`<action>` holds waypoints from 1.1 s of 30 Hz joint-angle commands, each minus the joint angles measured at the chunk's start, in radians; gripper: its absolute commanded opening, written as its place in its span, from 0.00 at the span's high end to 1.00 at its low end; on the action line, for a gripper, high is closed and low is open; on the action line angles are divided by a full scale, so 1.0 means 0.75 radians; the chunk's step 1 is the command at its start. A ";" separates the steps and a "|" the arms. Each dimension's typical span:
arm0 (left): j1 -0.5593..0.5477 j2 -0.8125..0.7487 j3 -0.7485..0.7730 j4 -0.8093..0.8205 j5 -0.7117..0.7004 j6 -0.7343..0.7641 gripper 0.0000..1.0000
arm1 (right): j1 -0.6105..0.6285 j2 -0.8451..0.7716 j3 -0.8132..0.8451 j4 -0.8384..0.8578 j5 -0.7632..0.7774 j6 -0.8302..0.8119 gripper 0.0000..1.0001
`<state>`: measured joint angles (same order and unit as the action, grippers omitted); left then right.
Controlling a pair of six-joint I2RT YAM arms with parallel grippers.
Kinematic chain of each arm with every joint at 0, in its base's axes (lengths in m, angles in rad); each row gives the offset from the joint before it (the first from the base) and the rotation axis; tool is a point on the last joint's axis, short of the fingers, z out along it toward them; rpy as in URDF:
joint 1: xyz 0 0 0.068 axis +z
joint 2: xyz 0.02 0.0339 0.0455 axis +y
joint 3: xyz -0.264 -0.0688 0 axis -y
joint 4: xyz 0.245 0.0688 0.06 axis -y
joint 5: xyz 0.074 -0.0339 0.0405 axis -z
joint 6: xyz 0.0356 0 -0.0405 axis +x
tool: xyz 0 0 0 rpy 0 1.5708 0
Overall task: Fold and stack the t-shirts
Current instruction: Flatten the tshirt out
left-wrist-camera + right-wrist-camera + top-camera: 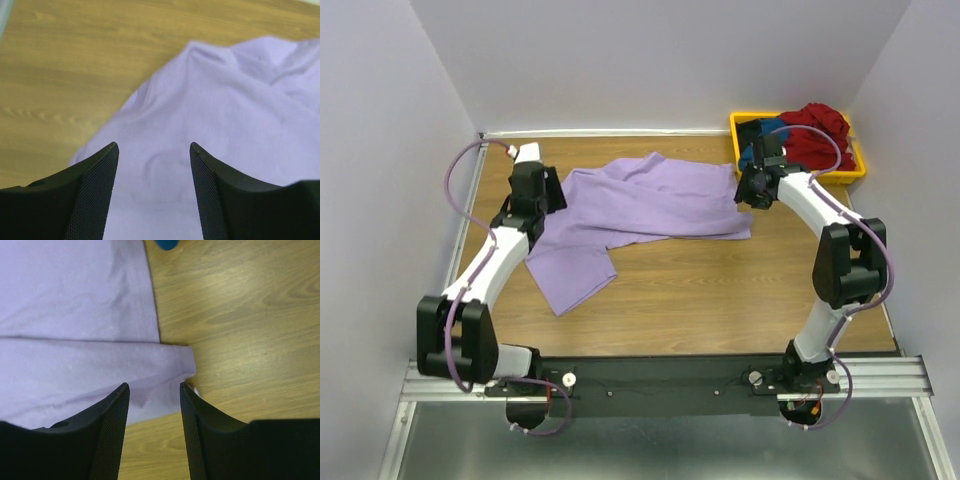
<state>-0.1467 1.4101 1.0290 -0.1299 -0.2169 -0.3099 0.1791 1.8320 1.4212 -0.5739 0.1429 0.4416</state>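
You have barely started: the purple shirt (pixel 640 205) lies rumpled and unfolded on the table (pixel 720 300), and the other shirts (pixel 818 132) wait in the bin (pixel 736 130). Your left gripper (pixel 153 146) and right gripper (pixel 153 385) hover wide and empty over its opposite edges. No stack yet.

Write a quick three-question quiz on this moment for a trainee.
1. True or false: the purple shirt lies inside the yellow bin.
2. What shows between the right hand's fingers? A. a corner of the purple shirt; B. a red shirt; C. the bin's rim.
3. Is the left hand open or shut?

Key: 1. False, it lies spread on the table, outside the bin. 2. A. 3. Open, with purple cloth under it.
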 commanded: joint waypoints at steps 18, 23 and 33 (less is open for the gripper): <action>0.028 0.012 -0.462 0.067 0.126 -0.317 0.58 | 0.303 0.044 -0.079 0.192 -0.379 -0.137 0.48; 0.054 0.079 -0.446 0.026 0.144 -0.282 0.61 | 0.297 0.149 -0.032 0.221 -0.309 -0.104 0.49; 0.054 0.069 -0.456 -0.007 0.109 -0.274 0.62 | 0.197 0.394 0.142 0.270 -0.258 -0.024 0.51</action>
<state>-0.1085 1.4662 0.6773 -0.1127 -0.1207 -0.5243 0.3683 2.0598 1.4704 -0.4046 -0.0860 0.3878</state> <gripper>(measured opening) 0.384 0.496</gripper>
